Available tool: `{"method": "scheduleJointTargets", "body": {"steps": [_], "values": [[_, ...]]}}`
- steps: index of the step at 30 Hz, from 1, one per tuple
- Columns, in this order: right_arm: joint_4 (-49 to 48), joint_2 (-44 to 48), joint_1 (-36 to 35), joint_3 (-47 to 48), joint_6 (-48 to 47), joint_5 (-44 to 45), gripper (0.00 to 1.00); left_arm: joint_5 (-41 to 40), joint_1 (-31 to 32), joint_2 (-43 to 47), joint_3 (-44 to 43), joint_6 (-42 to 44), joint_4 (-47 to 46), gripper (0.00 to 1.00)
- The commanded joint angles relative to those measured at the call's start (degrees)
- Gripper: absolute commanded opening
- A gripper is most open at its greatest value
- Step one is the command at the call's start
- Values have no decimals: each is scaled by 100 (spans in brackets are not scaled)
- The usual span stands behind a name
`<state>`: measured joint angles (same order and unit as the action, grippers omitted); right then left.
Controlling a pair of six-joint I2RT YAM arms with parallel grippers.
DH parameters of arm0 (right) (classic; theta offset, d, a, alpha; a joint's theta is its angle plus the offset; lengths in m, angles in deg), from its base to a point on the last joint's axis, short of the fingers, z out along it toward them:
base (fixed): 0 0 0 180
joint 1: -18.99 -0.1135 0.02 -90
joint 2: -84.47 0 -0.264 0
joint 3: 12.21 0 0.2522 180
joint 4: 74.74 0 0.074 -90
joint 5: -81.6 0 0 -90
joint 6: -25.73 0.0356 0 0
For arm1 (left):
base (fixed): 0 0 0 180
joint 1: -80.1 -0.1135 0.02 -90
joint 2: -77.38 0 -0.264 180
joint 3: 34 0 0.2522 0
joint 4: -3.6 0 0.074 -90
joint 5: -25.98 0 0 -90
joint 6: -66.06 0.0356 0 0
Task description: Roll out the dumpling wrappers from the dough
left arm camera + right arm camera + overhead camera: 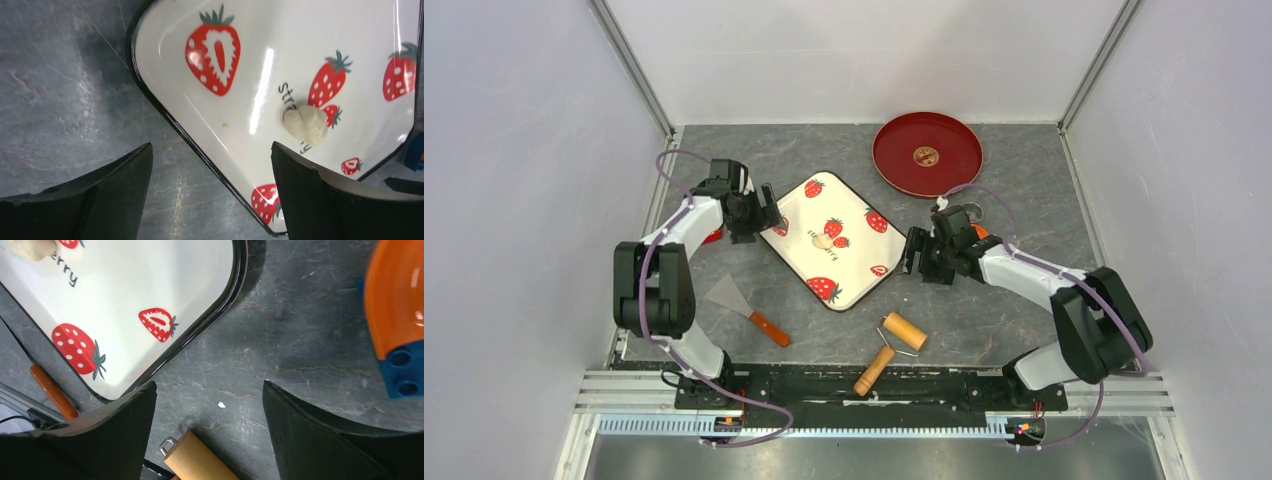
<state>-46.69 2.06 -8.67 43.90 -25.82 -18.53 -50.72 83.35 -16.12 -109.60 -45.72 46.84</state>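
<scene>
A small pale dough lump point(822, 241) lies in the middle of the white strawberry tray point(864, 262). No thin round wrappers are in view. My left gripper point(770, 216) is open and empty over the tray's left corner. In the left wrist view its jaws point(211, 150) straddle the tray's black rim point(165, 112), with the dough point(306, 124) just beyond the right finger. My right gripper point(915, 256) is open and empty over bare table, right of the tray's right corner point(150, 275). The wooden rolling pin point(889, 350) lies near the front edge; one end of it point(197, 460) shows between the right fingers.
A red plate point(927, 153) with a gold-brown emblem sits at the back right. A metal spatula point(744, 308) with an orange handle lies front left of the tray. An orange piece on a blue block point(395, 305) sits right of the right gripper. A small red thing point(713, 236) is beside the left arm.
</scene>
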Motion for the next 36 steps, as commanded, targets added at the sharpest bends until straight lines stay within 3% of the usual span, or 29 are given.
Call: {"method": "scheduleJointTargets", "body": {"steps": [1, 15, 19, 29, 36], "values": [[-384, -435, -59, 292, 171, -278, 76, -551, -31, -579, -898, 413, 326, 91], [-268, -1407, -117, 907, -60, -605, 64, -777, -68, -2408, -2687, 616, 454, 90], [-198, -1443, -115, 966, -113, -587, 64, -378, -58, -2735, -2977, 727, 592, 86], [-92, -1744, -112, 1585, -229, -691, 65, 332, -48, -2006, -1846, 650, 340, 74], [524, -2109, -83, 2661, -677, -386, 67, 517, -50, -1013, -539, 420, 149, 70]]}}
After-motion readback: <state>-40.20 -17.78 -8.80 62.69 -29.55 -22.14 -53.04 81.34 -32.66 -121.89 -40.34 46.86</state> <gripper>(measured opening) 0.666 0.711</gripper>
